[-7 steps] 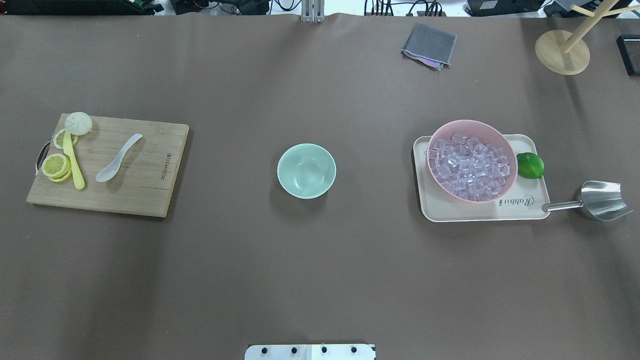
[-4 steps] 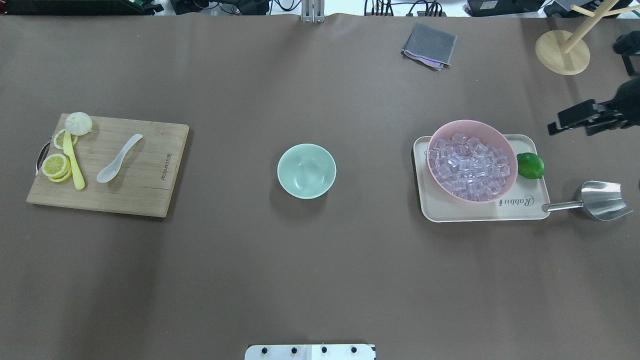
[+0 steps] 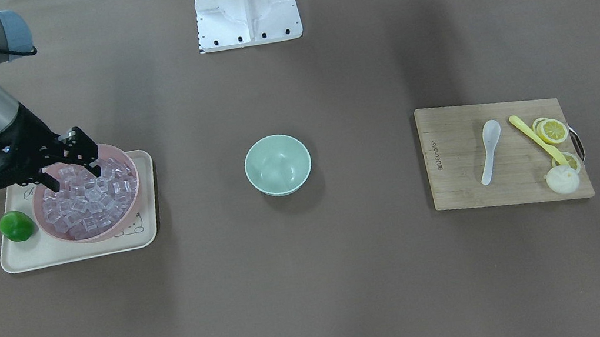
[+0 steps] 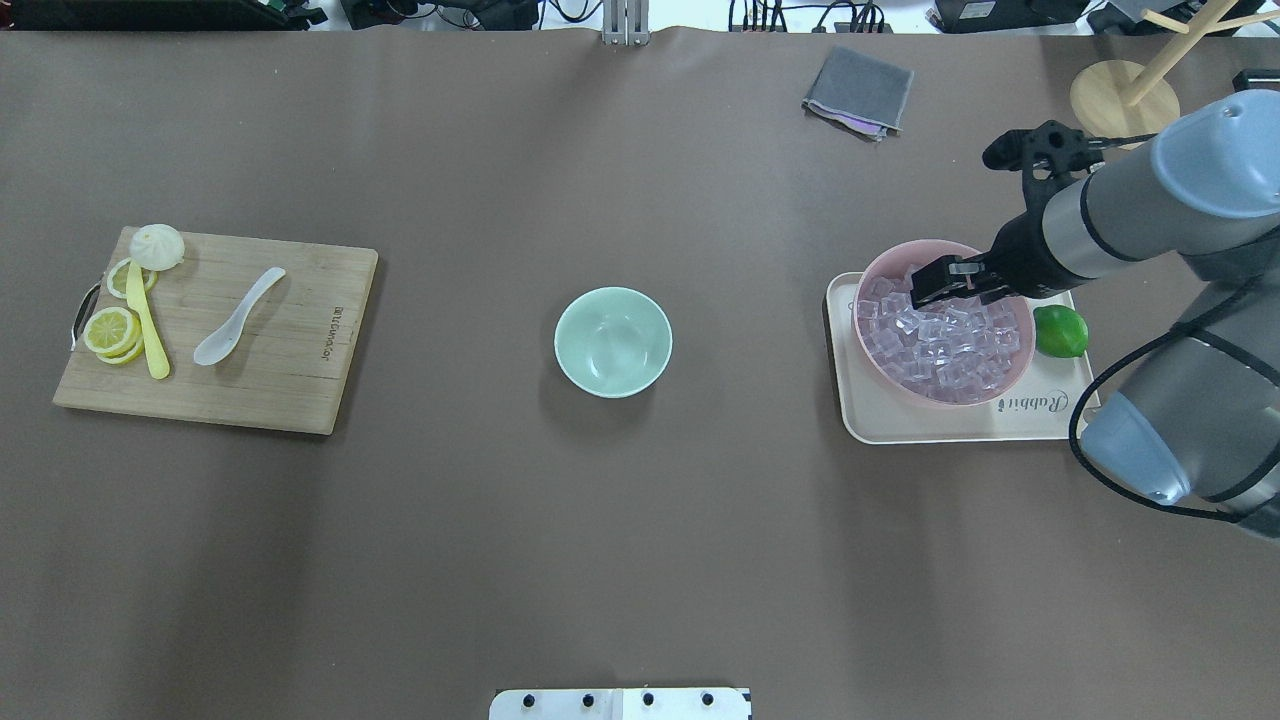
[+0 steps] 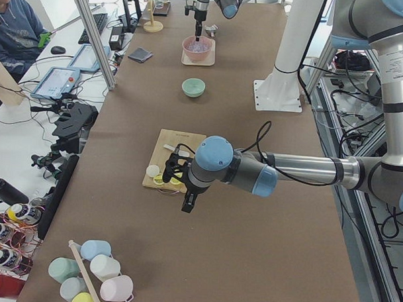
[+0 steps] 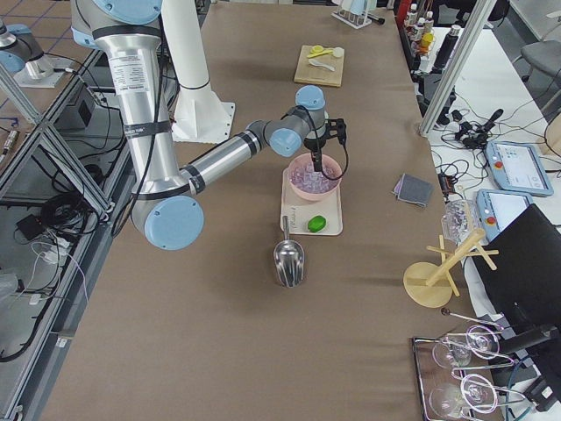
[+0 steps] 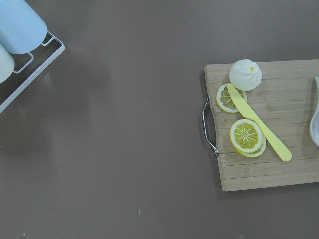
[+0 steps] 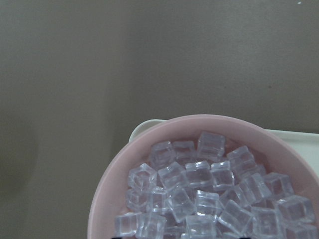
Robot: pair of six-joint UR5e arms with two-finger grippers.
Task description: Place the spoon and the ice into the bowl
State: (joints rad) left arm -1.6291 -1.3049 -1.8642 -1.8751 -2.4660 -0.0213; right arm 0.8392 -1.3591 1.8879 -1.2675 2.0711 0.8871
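Right hand (image 3: 73, 175) points down, fingers apart; left hand (image 5: 187, 202) hovers.

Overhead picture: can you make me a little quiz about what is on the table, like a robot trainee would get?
1. True or false: the small white soup spoon lies inside the small round mint-green bowl.
2. Pick one: the robot's right hand is above
A. the round pink bowl full of clear ice cubes
B. a stack of plates
C. a frying pan
3. Fill the gap: the round green lime sits on the beige plastic tray, right beside the ___ bowl.

Key
1. False: the spoon is on the wooden cutting board.
2. A
3. pink
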